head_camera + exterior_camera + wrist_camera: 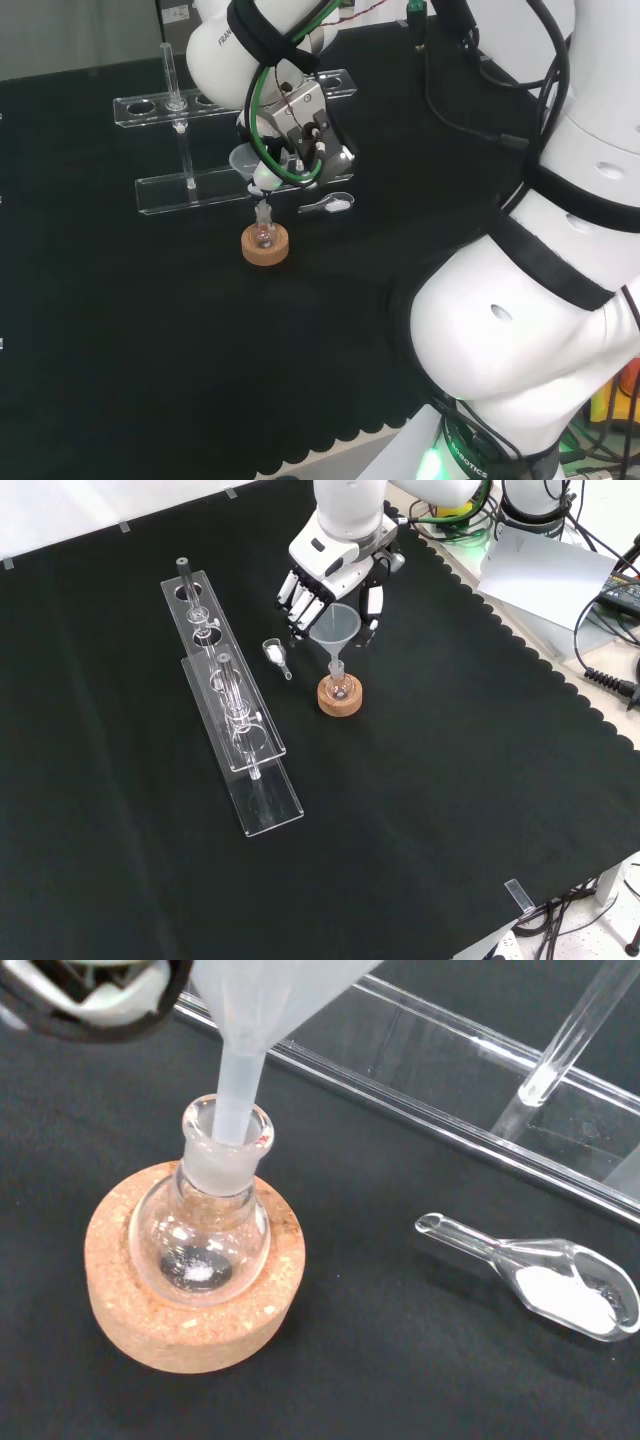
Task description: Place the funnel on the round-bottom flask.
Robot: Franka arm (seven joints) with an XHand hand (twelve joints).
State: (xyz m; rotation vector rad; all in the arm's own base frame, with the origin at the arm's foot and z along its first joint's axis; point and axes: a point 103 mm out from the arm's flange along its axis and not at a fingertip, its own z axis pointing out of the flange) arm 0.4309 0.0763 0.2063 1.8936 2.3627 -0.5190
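A small clear round-bottom flask (338, 685) stands upright in a cork ring (340, 701) near the middle of the cloth. The translucent funnel (334, 628) is above it, its stem inside the flask neck (228, 1132). The wrist view shows the stem (235, 1085) entering the mouth and a little white residue in the flask's belly (200, 1245). The hand (330, 575) is just behind the funnel in the front view, fingers on one side of the cone and thumb on the other, pinching it. In the head view the hand (300, 135) hangs over the flask (264, 233) and funnel (243, 160).
A glass scoop (277, 657) holding white powder lies on the cloth to the left of the flask in the front view. A clear test-tube rack (235, 710) with upright tubes (228, 675) stands farther left. The arm's white links (540, 300) take up the right of the head view.
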